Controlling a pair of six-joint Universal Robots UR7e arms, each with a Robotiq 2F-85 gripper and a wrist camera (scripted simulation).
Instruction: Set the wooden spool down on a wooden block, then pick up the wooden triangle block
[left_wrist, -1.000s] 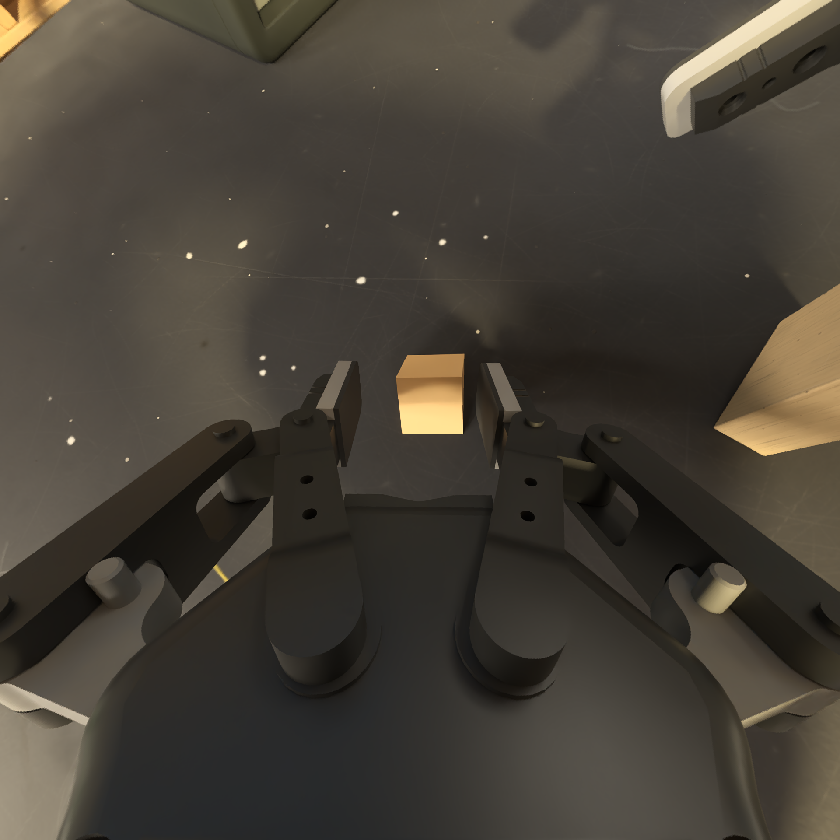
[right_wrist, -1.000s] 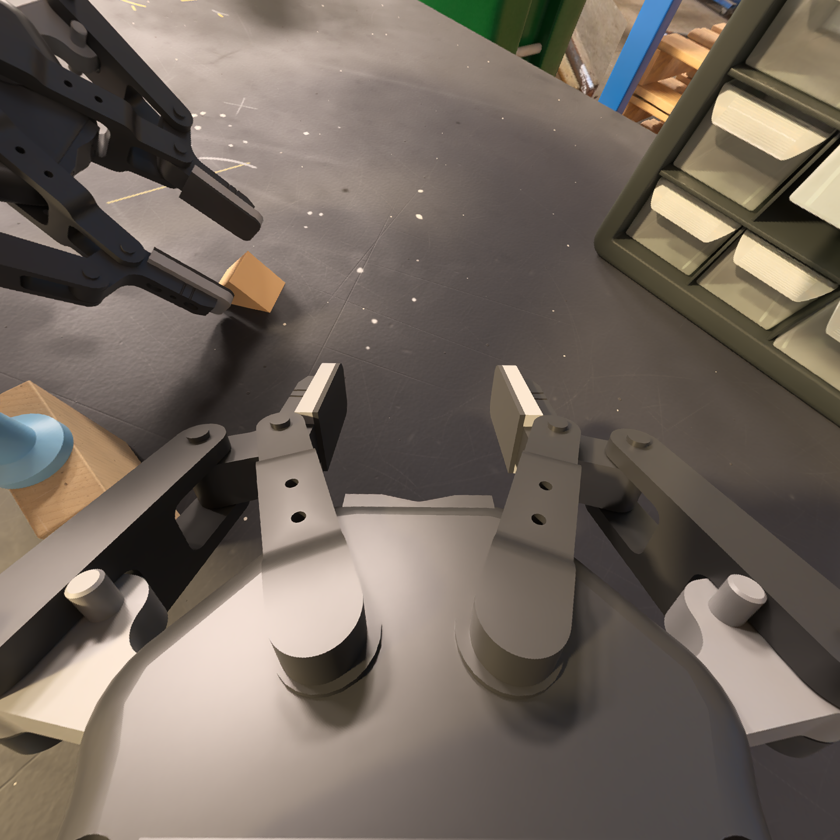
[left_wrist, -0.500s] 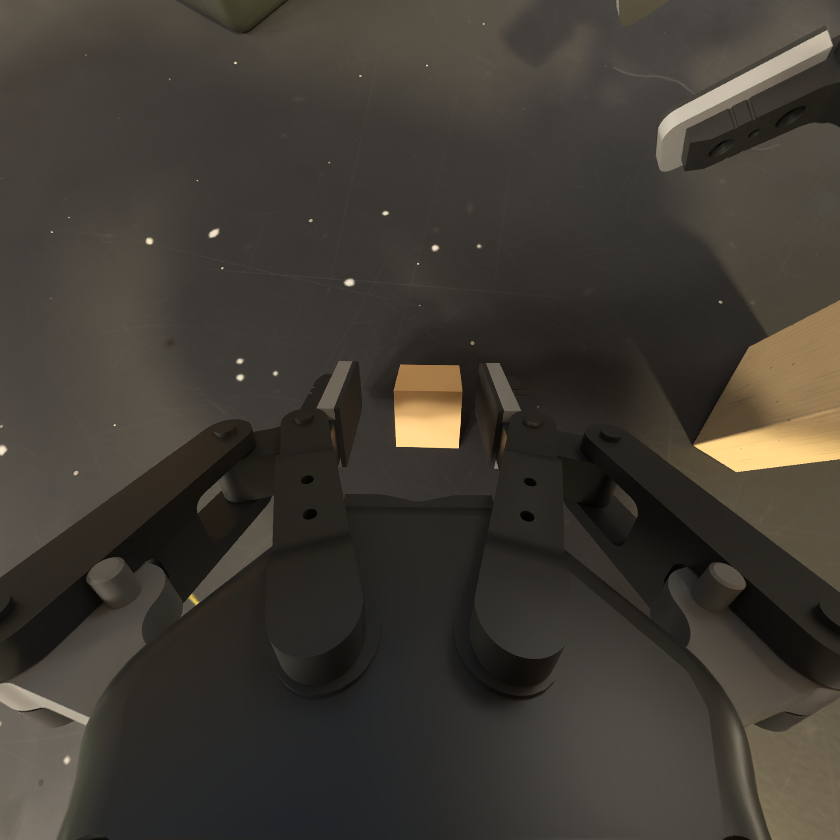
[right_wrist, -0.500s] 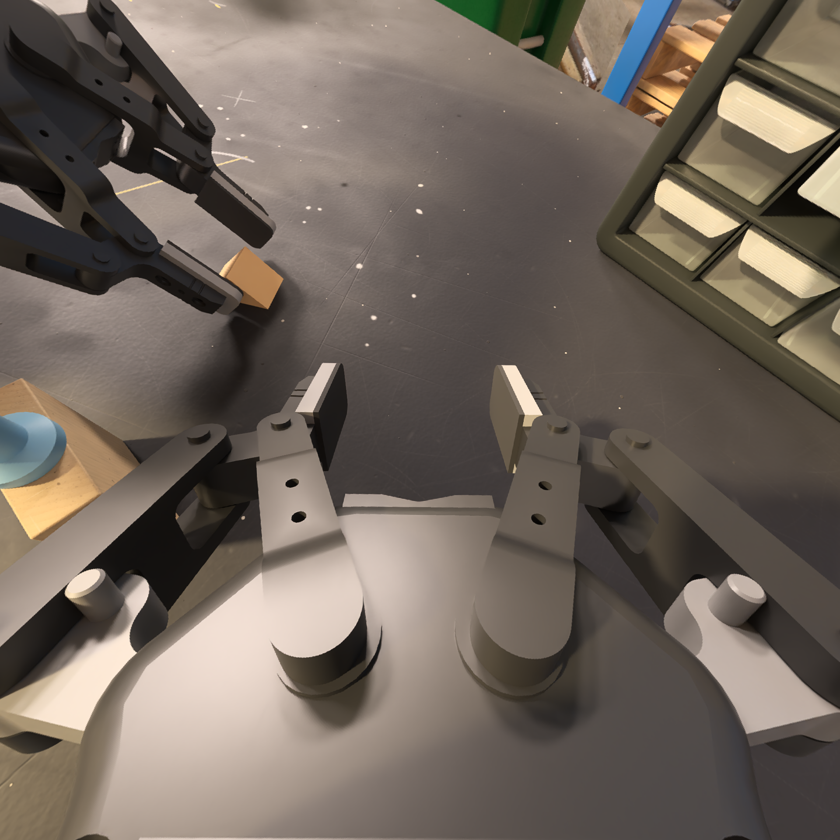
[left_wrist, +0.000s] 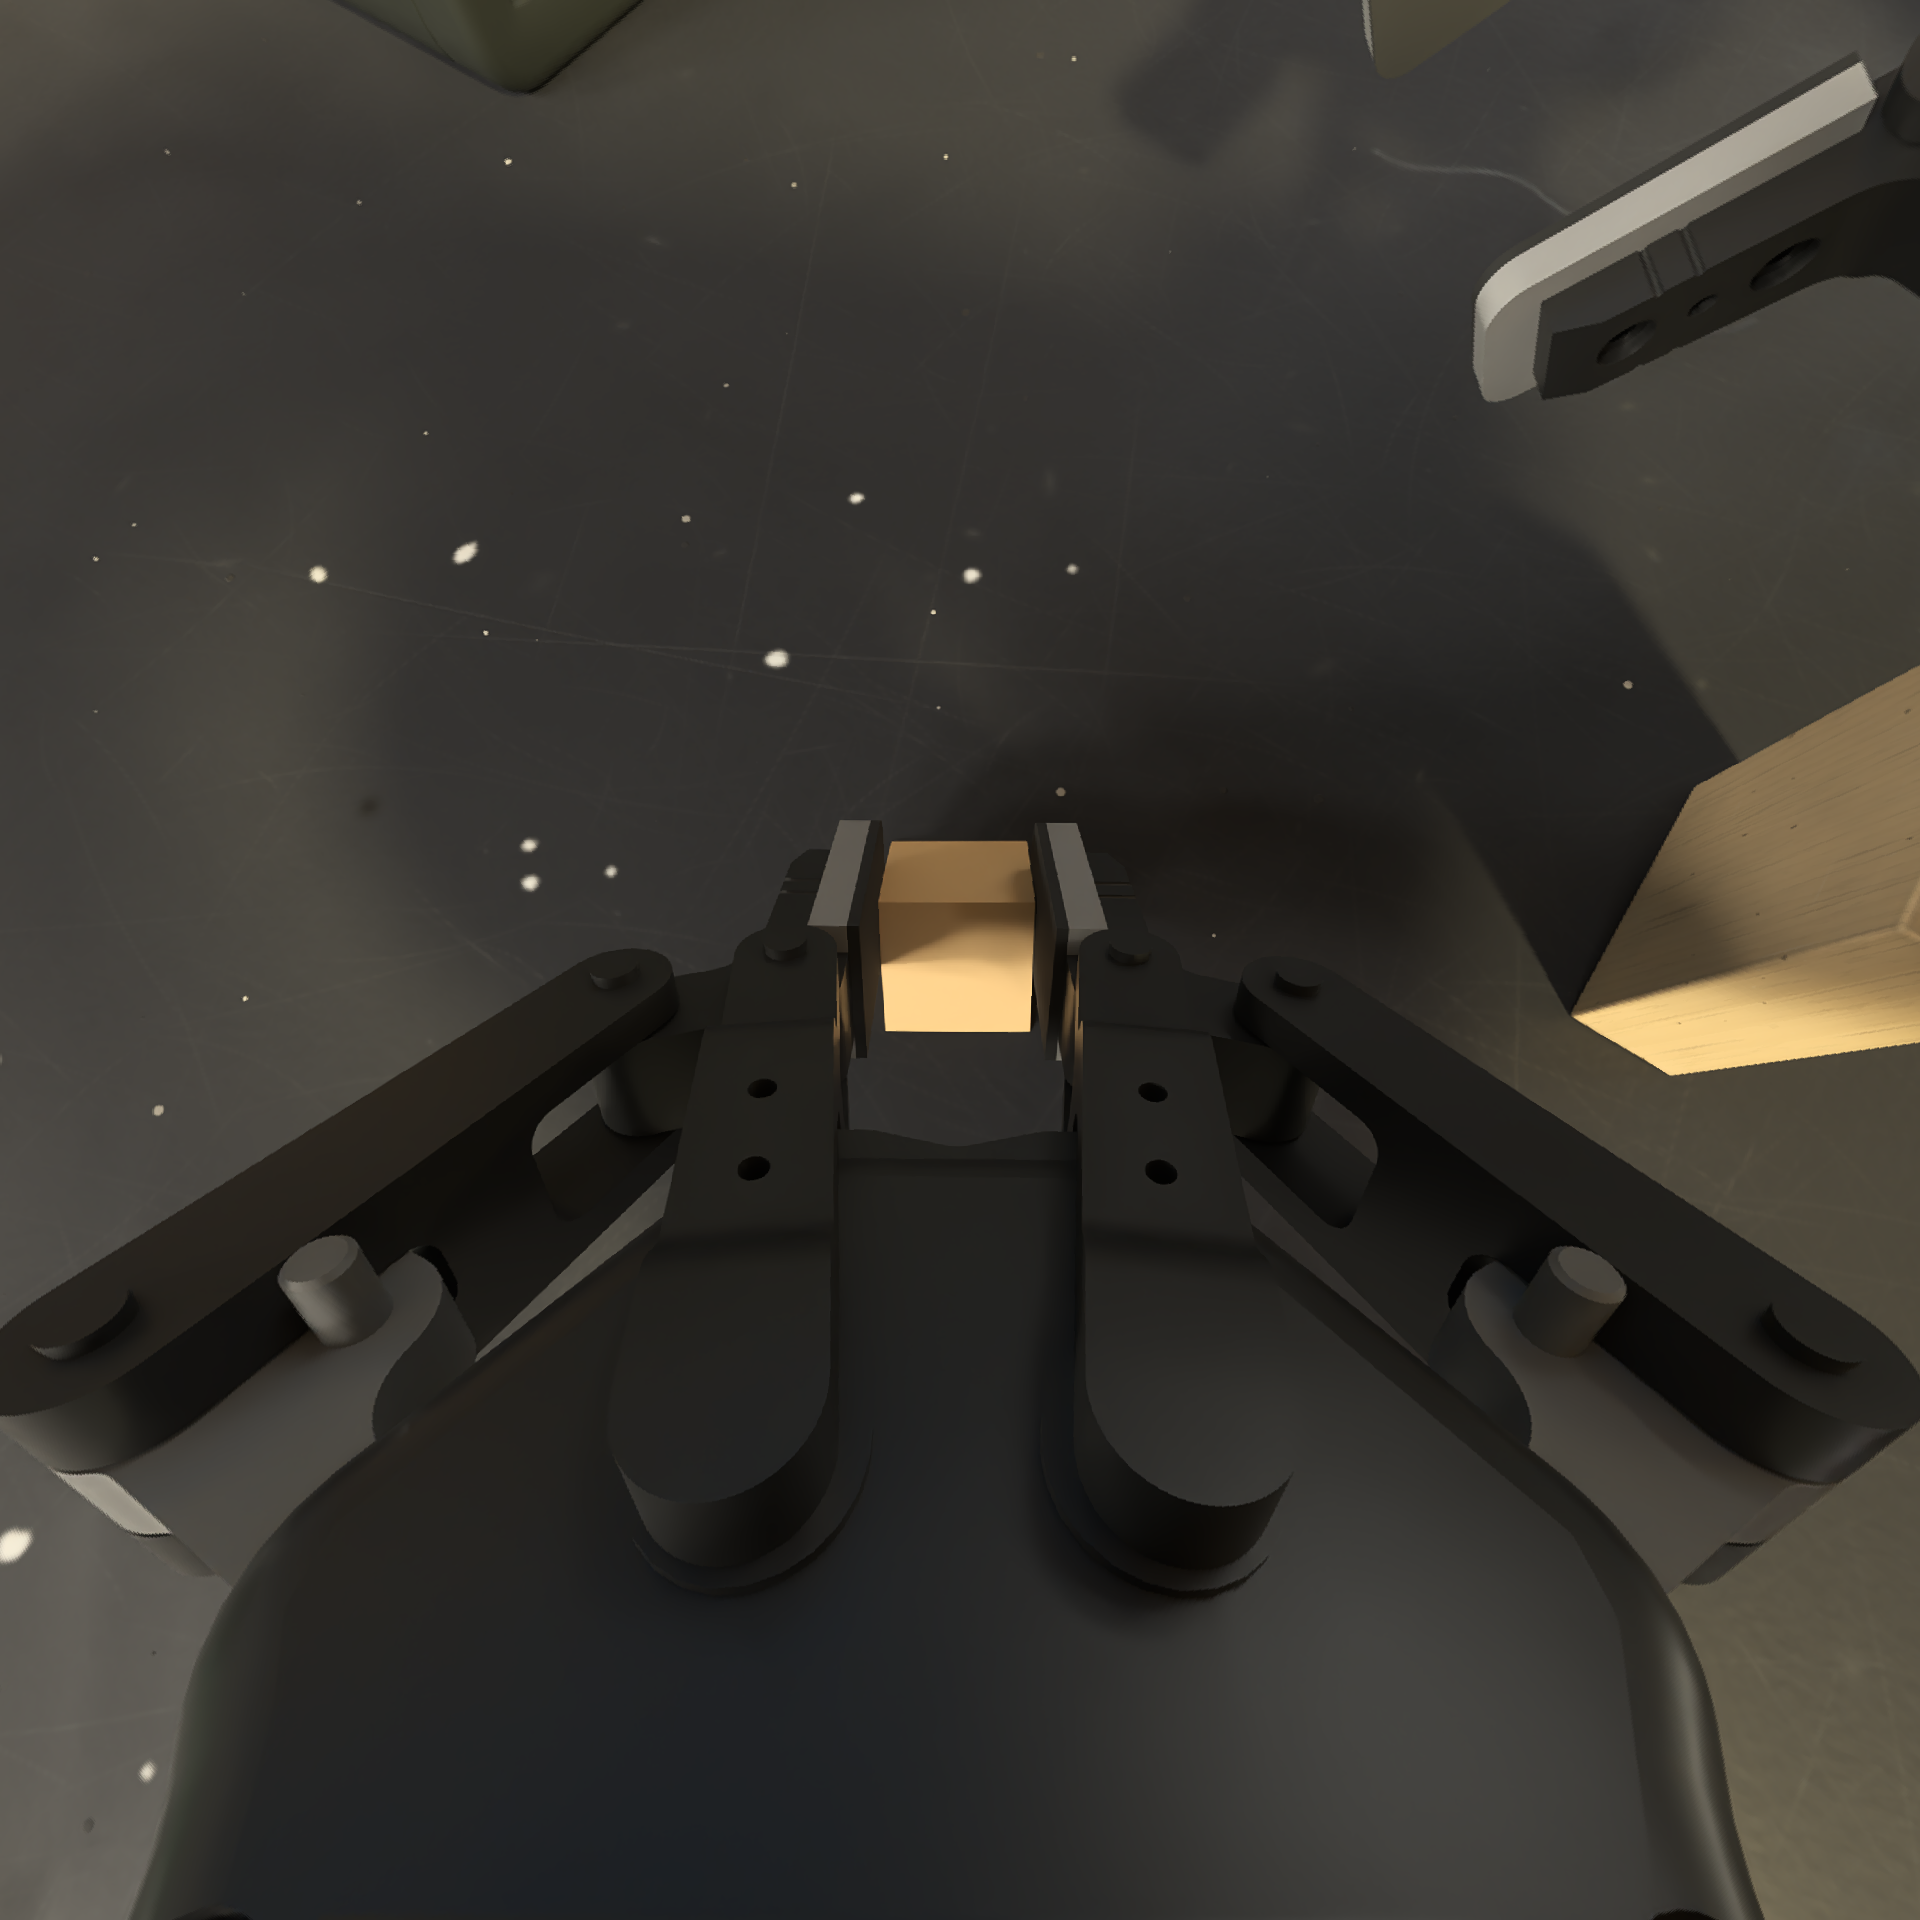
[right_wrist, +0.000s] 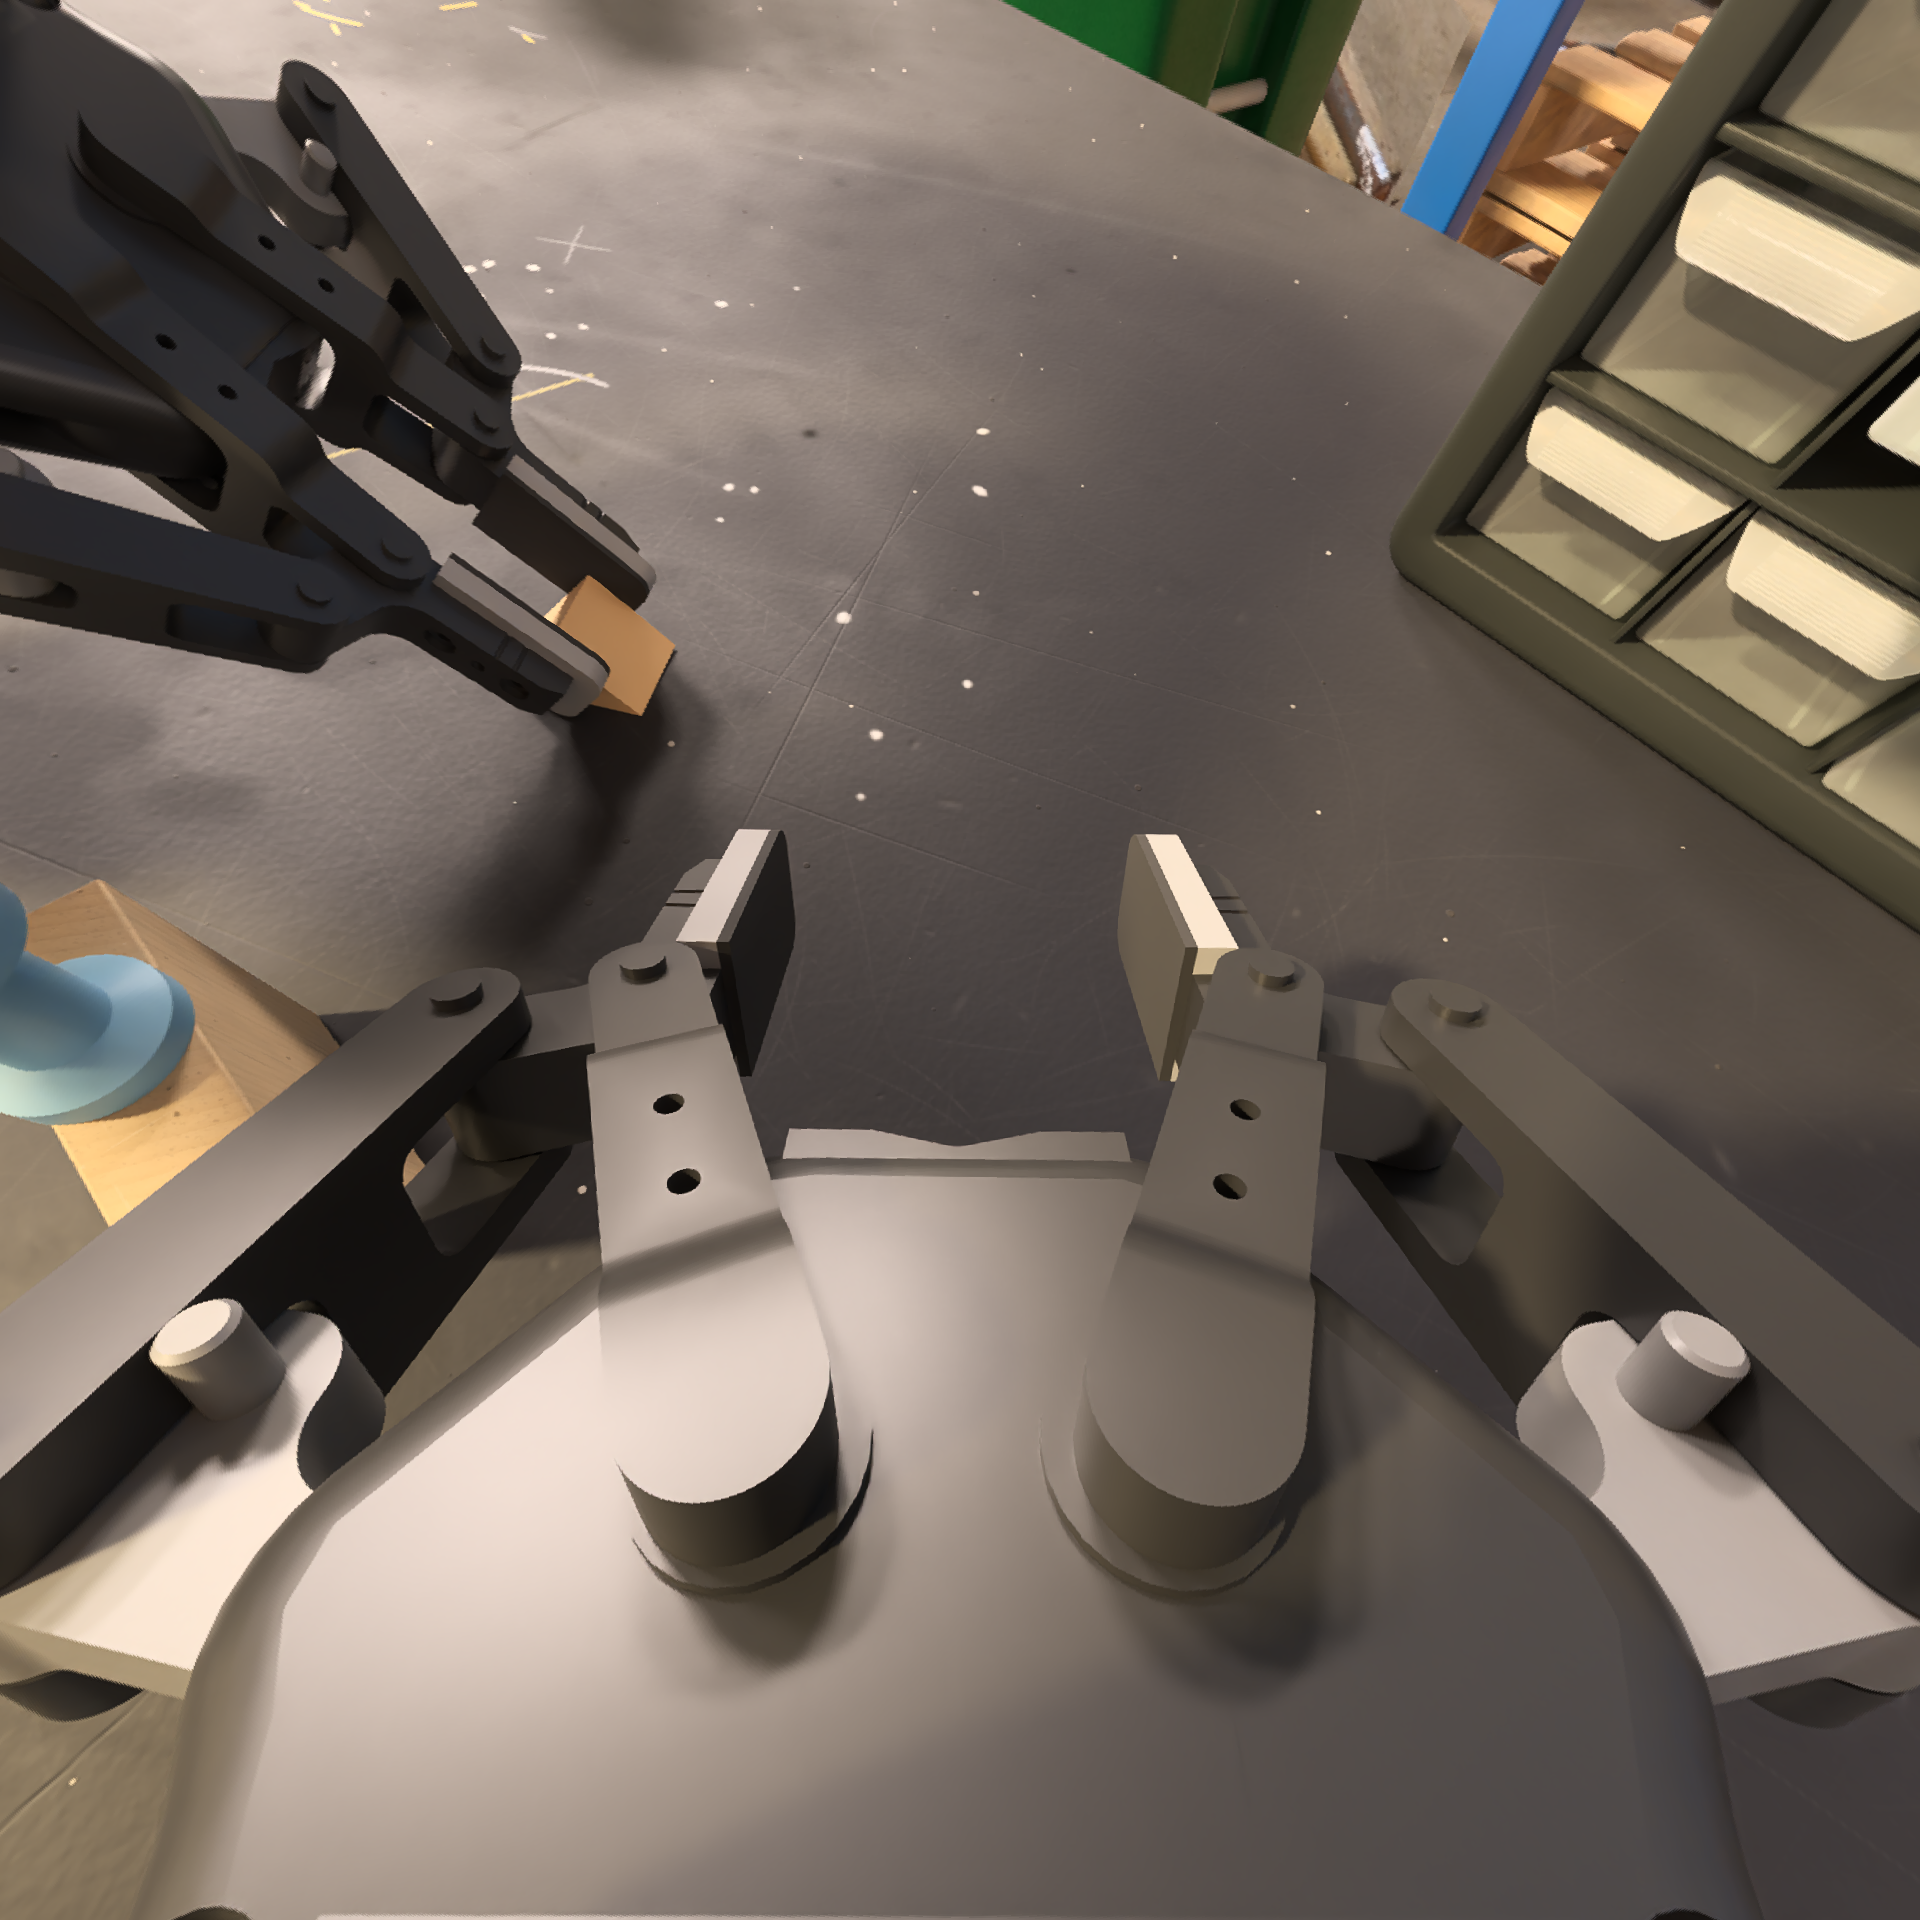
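My left gripper (left_wrist: 956, 904) is shut on the small wooden triangle block (left_wrist: 956, 940), which rests low at the dark table; both pads touch its sides. The right wrist view shows the same block (right_wrist: 623, 649) between the left gripper's fingers (right_wrist: 520, 655). The blue spool (right_wrist: 73, 1029) stands upright on a larger wooden block (right_wrist: 197, 1049) at that view's left edge; that block also shows in the left wrist view (left_wrist: 1787, 904). My right gripper (right_wrist: 961, 935) is open and empty above the table.
An olive drawer cabinet (right_wrist: 1704, 488) with pale drawers stands at the right of the right wrist view; its corner shows in the left wrist view (left_wrist: 509, 31). The right gripper's finger (left_wrist: 1683, 239) hangs at the upper right there. The dark table (right_wrist: 1039, 520) lies between.
My left gripper's fingers have closed from either side onto the triangle block. The right gripper has moved a little to its left, staying open.
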